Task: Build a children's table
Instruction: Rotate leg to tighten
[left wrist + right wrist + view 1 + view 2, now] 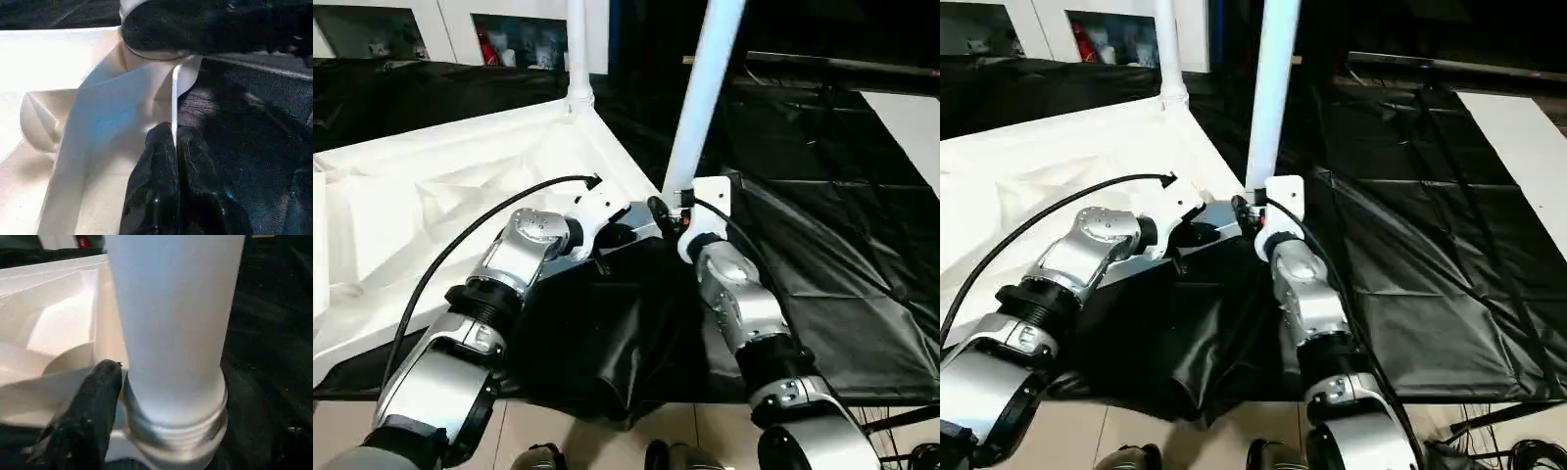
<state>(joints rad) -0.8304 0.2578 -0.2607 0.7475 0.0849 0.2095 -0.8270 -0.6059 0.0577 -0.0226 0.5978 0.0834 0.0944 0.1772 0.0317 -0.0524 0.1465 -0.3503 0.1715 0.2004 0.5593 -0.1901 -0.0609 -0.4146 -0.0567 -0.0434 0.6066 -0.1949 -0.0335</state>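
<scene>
Though leg upright in socket, left tool clamped on tabletop, right tool unclear.

White tabletop and white legs on glossy black sheeting.

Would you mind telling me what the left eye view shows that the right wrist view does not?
Left eye alone: both silver forearms, a second upright leg at the tabletop's far corner, and the left gripper at the near rim. Right wrist alone: the ringed base where the near leg sits in its socket, with one black finger beside it. Both: that near leg, the tabletop and the black sheet.
</scene>
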